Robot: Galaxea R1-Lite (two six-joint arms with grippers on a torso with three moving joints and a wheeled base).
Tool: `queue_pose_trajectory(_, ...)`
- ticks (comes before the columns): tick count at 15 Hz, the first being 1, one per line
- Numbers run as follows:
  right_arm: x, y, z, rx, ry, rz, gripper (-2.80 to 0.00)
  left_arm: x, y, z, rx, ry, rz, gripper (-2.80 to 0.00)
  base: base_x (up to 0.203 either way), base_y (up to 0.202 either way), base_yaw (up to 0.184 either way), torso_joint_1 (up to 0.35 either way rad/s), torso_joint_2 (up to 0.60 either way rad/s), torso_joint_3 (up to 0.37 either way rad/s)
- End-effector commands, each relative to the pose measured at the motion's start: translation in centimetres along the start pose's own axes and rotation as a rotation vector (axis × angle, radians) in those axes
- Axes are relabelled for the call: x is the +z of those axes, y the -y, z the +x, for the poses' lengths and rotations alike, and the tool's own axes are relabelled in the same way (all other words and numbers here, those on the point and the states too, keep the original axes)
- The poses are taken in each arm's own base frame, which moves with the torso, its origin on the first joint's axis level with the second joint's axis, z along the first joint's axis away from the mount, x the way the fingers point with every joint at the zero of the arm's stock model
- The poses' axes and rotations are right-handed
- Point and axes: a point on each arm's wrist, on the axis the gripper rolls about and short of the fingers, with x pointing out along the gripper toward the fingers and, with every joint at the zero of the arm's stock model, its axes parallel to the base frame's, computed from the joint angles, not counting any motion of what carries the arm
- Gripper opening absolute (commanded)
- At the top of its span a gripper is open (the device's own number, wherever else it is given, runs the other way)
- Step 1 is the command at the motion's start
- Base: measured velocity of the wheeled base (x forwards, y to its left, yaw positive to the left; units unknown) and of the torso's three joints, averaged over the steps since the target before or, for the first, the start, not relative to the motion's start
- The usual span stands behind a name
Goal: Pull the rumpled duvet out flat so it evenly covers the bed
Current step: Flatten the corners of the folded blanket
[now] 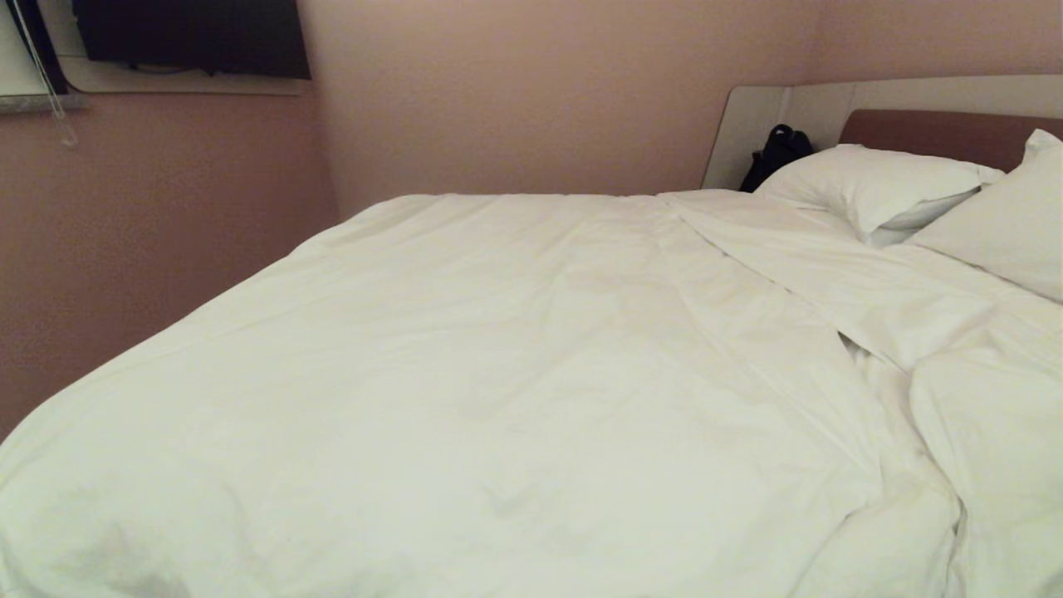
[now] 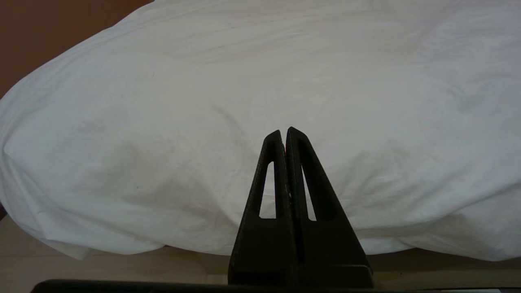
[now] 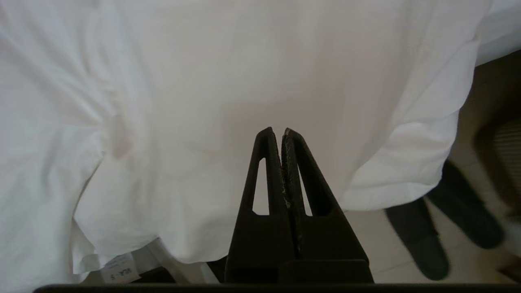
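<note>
Currently both the left gripper (image 2: 284, 131) and right gripper (image 3: 276, 131) are closed on nothing above the duvet (image 1: 498, 357), whose bunched folds near the bed's (image 1: 751, 133) pillow-end corner could stay uneven if no cloth is caught.

A bedroom: a bed (image 1: 747, 133) with duvet (image 1: 498, 374), pillows (image 1: 872, 187), pink walls (image 1: 515, 91).

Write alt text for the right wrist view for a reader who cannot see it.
The right gripper, black fingers shut and holding nothing, points at the white duvet hanging creased over the bed's edge. A fabric label shows at its hem, and two dark shoes stand on the pale floor beside it.
</note>
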Motion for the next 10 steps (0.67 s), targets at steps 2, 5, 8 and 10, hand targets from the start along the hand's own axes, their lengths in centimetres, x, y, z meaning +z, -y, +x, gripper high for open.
queue_pose_trajectory(2, -1.0, 4.0, 3.0, 0.294, 0.04, 0.035, -2.8, 0.0, 0.0, 0.0, 0.0, 0.0, 0.0, -2.8, 0.0, 0.0, 0.0, 0.0, 0.0, 0.0)
queue_pose_trajectory(5, -1.7, 7.7, 4.9, 0.341, 0.053, 0.086, -2.8, 0.0, 0.0, 0.0, 0.0, 0.0, 0.0, -2.8, 0.0, 0.0, 0.0, 0.0, 0.0, 0.0)
queue_pose_trajectory(8, -2.6, 11.8, 6.3, 0.4, 0.115, 0.152, -2.8, 0.0, 0.0, 0.0, 0.0, 0.0, 0.0, -2.8, 0.0, 0.0, 0.0, 0.0, 0.0, 0.0)
queue_pose_trajectory(10, -3.4, 13.9, 6.9, 0.392, 0.127, 0.166, -2.8, 0.0, 0.0, 0.0, 0.0, 0.0, 0.0, -2.8, 0.0, 0.0, 0.0, 0.0, 0.0, 0.0)
